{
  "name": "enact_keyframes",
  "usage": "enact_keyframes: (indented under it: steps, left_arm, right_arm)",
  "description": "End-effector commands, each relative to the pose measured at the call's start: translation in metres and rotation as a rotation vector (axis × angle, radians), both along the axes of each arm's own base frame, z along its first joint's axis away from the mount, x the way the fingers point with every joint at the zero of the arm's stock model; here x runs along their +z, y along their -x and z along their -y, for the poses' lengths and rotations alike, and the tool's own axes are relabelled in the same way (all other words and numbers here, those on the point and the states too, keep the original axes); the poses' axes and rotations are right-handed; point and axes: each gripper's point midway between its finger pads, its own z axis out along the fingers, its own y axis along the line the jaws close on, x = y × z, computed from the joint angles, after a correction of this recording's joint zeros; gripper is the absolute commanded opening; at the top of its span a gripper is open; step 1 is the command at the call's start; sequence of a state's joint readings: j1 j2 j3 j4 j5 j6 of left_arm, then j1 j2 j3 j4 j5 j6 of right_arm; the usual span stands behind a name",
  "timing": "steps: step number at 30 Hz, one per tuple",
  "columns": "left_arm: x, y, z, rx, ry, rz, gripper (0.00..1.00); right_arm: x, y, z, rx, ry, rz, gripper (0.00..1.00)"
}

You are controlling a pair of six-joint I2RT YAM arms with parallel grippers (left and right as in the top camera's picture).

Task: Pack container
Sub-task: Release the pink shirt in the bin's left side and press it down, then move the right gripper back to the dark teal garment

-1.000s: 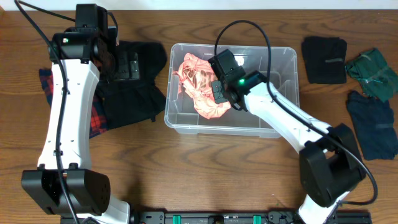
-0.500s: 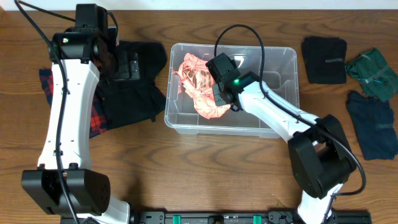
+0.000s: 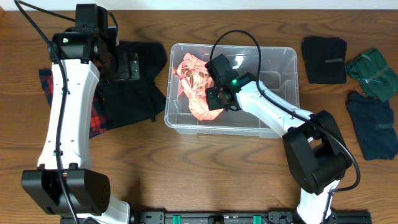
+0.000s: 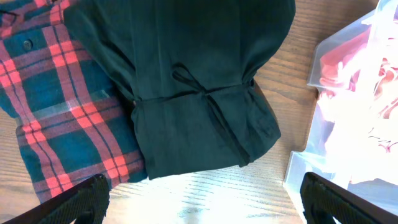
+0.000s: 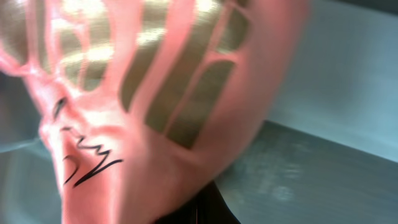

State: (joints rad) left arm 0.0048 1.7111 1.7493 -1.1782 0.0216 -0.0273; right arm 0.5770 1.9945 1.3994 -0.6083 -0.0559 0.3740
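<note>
The container (image 3: 293, 74), a clear plastic bin, stands at the table's middle with a pink garment (image 3: 191, 87) in its left half. My right gripper (image 3: 215, 98) is down inside the bin, shut on that garment. In the right wrist view the pink garment (image 5: 143, 93) fills the picture, stretched up from the closed gripper (image 5: 202, 210), with the container wall (image 5: 339, 93) behind. My left gripper (image 3: 127, 64) hangs open over a dark garment (image 3: 130, 99). The left wrist view shows that gripper (image 4: 200, 208) wide open above the dark garment, with nothing between its fingers.
A red and teal plaid shirt (image 3: 94, 119) lies partly under the dark garment (image 4: 186, 93). The container's corner (image 4: 311, 165) is close on the left gripper's right. A black folded cloth (image 3: 324, 59), a green garment (image 3: 374, 73) and a dark teal one (image 3: 373, 127) lie at far right.
My right gripper has moved left and lower inside the container, and the pink garment has bunched toward the left wall. The left arm has not moved.
</note>
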Motion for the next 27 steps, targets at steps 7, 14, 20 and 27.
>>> enact_keyframes:
  steps: [7, 14, 20, 27]
  left_arm:
    - [0.005, -0.003, -0.002, 0.017, -0.006, 0.012, 0.98]
    - [0.005, -0.003, -0.002, 0.017, -0.006, 0.012, 0.98]
    - [0.005, -0.003, -0.003, 0.017, -0.006, 0.012, 0.98]
    - [0.005, -0.003, -0.002, 0.017, -0.006, 0.012, 0.98]
  right_arm:
    - [0.007, 0.002, -0.016, 0.085, -0.119, -0.032, 0.03]
    - [0.023, -0.012, -0.002, 0.047, -0.170, -0.019, 0.30]
    - [0.097, -0.033, 0.003, 0.067, -0.277, 0.121, 0.66]
    - [0.193, -0.029, 0.028, 0.074, -0.352, 0.310, 0.88]
